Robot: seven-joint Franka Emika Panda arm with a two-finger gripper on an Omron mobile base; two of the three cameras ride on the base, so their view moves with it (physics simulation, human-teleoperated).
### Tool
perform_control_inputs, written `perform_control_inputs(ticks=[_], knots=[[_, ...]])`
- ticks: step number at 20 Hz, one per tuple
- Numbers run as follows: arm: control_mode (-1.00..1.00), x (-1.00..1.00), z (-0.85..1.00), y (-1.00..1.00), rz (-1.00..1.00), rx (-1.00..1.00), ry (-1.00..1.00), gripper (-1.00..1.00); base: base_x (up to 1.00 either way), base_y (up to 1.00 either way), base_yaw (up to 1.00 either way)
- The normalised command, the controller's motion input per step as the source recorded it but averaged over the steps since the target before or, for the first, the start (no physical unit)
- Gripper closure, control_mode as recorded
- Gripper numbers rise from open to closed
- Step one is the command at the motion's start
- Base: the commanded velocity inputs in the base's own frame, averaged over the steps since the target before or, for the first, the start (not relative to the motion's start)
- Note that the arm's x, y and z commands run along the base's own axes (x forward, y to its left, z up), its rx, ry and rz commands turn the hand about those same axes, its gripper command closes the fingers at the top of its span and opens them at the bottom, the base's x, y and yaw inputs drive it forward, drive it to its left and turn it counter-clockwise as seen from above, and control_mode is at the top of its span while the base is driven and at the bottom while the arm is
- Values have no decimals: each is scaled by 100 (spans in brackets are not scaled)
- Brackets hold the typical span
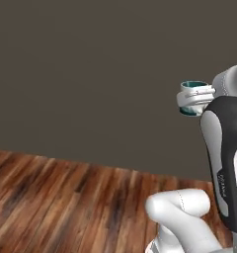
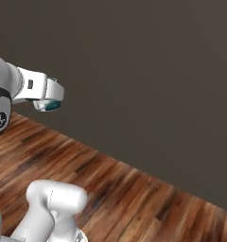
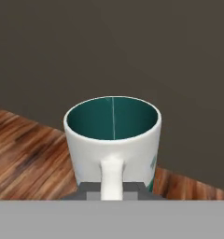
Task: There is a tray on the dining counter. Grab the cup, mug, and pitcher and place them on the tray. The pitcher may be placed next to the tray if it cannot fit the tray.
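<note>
Hand view: end effector [image 3: 112, 190] pinches mug [image 3: 113, 140] handle, mug upright ahead.

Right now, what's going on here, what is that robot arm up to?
The robot arm is carrying the mug, white outside and teal inside. The gripper is shut on its handle, with the mug upright and lifted well above the wooden floor, in front of a plain dark wall. So the mug is in mid-carry, not yet set down anywhere.
</note>
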Motion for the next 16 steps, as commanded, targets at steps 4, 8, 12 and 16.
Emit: perform_control_inputs(ticks=[4,8,12,16], knots=[[100,0,0,0,0,0,0,100,95,0,77],[100,0,0,0,0,0,0,100,81,0,82],[100,0,0,0,0,0,0,100,81,0,81],[100,0,0,0,0,0,0,100,75,0,83]])
